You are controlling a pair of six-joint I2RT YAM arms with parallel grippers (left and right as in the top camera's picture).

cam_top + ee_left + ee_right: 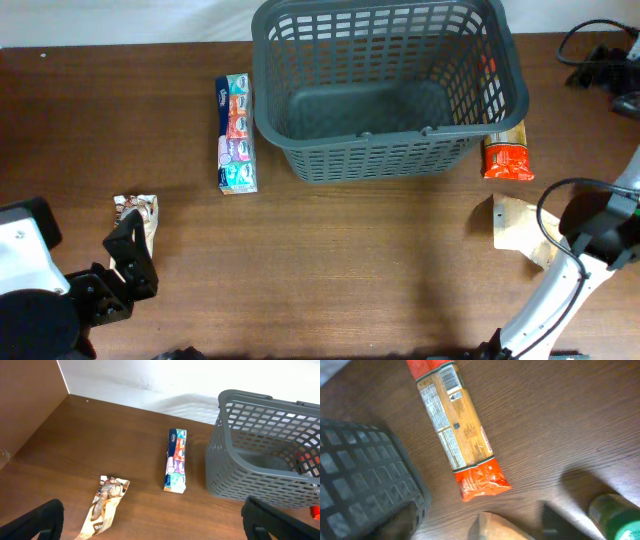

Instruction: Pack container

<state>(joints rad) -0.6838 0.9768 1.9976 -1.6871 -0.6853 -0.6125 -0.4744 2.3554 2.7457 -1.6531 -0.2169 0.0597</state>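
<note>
The container [390, 90] is a dark grey lattice basket at the back centre of the table, and nothing shows inside it. My left gripper [157, 525] is open wide, high over the table's left front. A small crumpled snack packet [106, 505] lies just ahead of it, near its left finger in the wrist view. My right gripper [480, 527] is open, its blurred dark fingers on either side of a tan packet [502, 530]. Neither finger visibly touches that packet. In the overhead view the right arm [597, 228] hangs over the tan packet [518, 225].
A long colourful pack [236, 133] lies left of the container. A long orange-ended packet [507, 155] lies along its right side and shows in the right wrist view [455, 425] next to the basket corner [365, 480]. Cables sit at the back right [600, 60].
</note>
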